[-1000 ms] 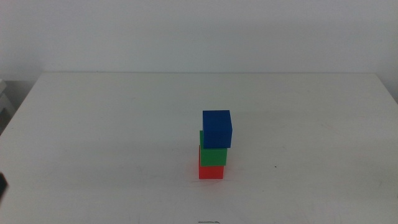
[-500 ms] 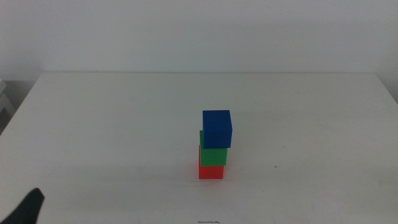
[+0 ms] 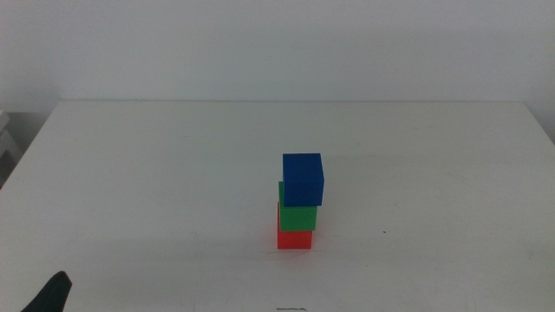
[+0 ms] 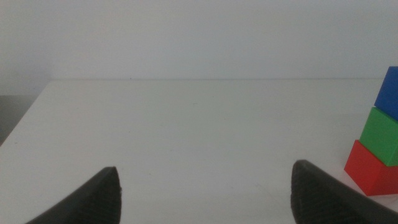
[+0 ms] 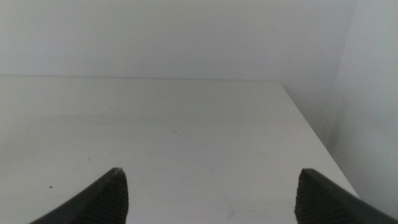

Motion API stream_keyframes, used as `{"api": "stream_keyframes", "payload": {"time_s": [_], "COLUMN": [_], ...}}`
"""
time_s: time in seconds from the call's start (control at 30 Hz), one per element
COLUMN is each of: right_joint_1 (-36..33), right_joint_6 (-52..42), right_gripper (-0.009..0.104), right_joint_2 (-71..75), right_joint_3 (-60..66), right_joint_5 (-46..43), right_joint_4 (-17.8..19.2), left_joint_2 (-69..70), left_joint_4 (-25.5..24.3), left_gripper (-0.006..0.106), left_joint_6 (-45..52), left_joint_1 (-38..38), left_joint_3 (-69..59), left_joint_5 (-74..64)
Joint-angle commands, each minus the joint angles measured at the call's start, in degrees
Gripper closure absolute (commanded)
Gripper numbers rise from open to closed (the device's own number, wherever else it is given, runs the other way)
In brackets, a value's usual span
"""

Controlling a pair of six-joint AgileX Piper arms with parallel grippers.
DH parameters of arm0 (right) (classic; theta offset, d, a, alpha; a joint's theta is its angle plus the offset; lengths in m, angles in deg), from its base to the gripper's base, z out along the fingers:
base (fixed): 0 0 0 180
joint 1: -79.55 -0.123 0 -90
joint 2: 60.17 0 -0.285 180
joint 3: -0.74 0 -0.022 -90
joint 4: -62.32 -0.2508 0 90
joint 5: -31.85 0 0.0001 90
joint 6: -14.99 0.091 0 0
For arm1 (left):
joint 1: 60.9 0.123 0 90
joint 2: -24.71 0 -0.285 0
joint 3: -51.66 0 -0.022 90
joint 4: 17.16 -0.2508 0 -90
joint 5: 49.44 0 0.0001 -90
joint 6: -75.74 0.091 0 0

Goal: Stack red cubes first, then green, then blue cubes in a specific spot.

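Observation:
A three-cube stack stands right of the table's centre in the middle view: the red cube [image 3: 294, 237] on the white tabletop, the green cube [image 3: 297, 215] on it, the blue cube [image 3: 303, 178] on top, each turned slightly from the one below. The left wrist view shows the same stack from the side: red cube [image 4: 372, 168], green cube [image 4: 383, 135], blue cube [image 4: 389, 93]. My left gripper [image 4: 205, 190] is open and holds nothing; a dark tip of it [image 3: 52, 296] shows at the bottom left corner, far from the stack. My right gripper [image 5: 208, 196] is open over bare table, out of the middle view.
The white table [image 3: 156, 173] ends at a white wall behind. Its right edge [image 5: 314, 137] shows in the right wrist view, with a gap to the wall beyond.
The left gripper's tip came into the middle view at the bottom left corner, then sank lower. The stack has not moved.

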Motion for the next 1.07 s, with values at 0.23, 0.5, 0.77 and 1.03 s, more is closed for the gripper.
{"api": "stream_keyframes", "payload": {"time_s": [0.23,0.5,0.77,1.03], "right_joint_1": [0.27,0.23,0.23,0.23], "right_joint_6": [-0.66,-0.66,-0.66,-0.66], "right_gripper": [0.001,0.001,0.001,0.001], "right_joint_2": [1.20,1.20,1.20,1.15], "right_joint_3": [-0.94,-0.94,-0.94,-0.94], "right_joint_5": [-5.09,-5.09,-5.09,-5.07], "right_joint_4": [0.73,0.35,0.29,0.50], "left_joint_2": [-0.78,-0.15,0.92,1.83], "left_joint_4": [-7.39,-7.14,-7.14,-7.14], "left_gripper": [0.007,0.007,0.007,0.007], "left_joint_6": [-0.15,-0.15,-0.15,-0.15], "left_joint_1": [0.09,-0.02,7.20,9.69], "left_joint_3": [0.18,0.18,0.18,0.18], "left_joint_5": [4.04,3.96,3.96,3.83]}}
